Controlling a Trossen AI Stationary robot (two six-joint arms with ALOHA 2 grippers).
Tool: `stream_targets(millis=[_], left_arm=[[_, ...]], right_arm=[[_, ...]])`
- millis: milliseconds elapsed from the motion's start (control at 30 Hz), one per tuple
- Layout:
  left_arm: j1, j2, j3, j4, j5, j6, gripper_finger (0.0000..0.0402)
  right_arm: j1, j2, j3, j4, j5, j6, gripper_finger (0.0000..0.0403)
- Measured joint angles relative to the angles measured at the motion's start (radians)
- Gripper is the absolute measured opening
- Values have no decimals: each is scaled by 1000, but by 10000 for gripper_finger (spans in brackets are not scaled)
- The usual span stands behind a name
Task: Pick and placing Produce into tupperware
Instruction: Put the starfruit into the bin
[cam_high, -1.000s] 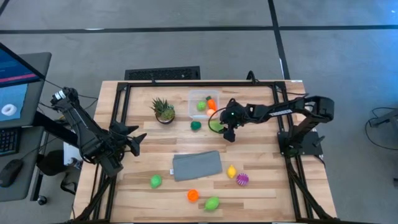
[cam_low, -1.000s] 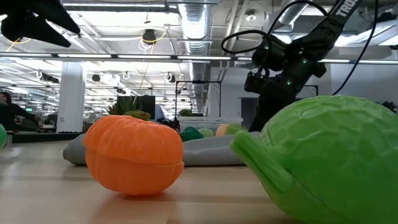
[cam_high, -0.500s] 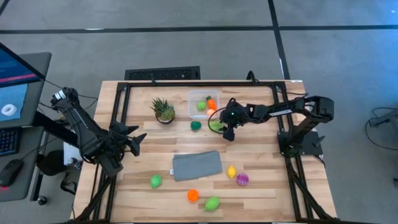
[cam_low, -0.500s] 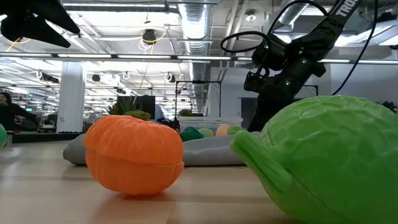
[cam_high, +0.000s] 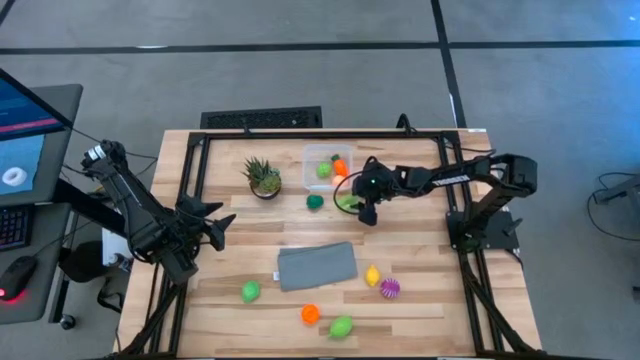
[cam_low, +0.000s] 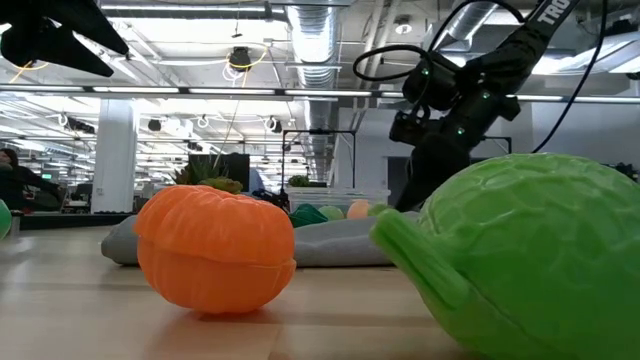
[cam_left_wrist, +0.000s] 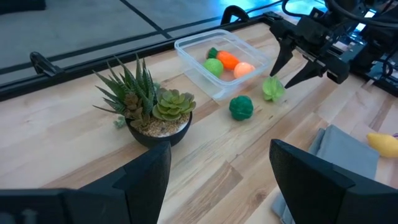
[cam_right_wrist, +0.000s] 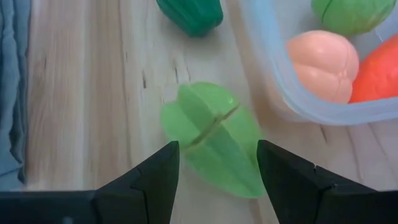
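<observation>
Table (cam_high: 420, 300): a pale wooden top is carrying everything, with the left pincer waiting over it near its left edge and the right pincer working near the back middle.
Left pincer (cam_high: 222, 229): it is hanging idle at the table's left side, fingers spread apart, gripping nothing, well apart from the right pincer.
Right pincer (cam_high: 357, 207): it is hovering with its fingers open on either side of the light green star-shaped piece, not closed on it.
Grey cloth (cam_high: 317, 266): it is lying flat toward the front of the table from the right pincer, apart from it.
Potted plant (cam_high: 263, 177): it is standing upright well to the left of the right pincer, beyond the tupperware.
Tupperware (cam_high: 312, 153): the clear tub is sitting just beside the right pincer, toward the back and left, and is holding a green piece, an orange piece and a peach-coloured piece (cam_right_wrist: 321, 57).
Star-shaped piece (cam_right_wrist: 214, 138): this green produce is lying on the wood between the right pincer's open fingers, just outside the tub wall.
Dark green piece (cam_high: 315, 201): it is resting near the right pincer, on its left.
Loose produce: a yellow piece (cam_high: 372, 275) and a spiky purple one (cam_high: 389, 288) are lying frontward of the right pincer, with two green ones (cam_high: 250, 291) (cam_high: 341, 326) and an orange one (cam_high: 310, 313) farther out.
</observation>
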Motion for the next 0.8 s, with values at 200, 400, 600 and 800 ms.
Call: stream_targets(millis=[200,400,600,800], left_arm=[[0,0,0,0,0,0,263],[0,0,0,5,0,0,263],[0,0,0,7,0,0,263],[0,0,0,7,0,0,263]], right_arm=[[4,0,0,-9,-4,-2,240],[17,0,0,-17,-28,5,240],[50,0,0,-37,-28,7,240],[49,0,0,-23,1,40,240]])
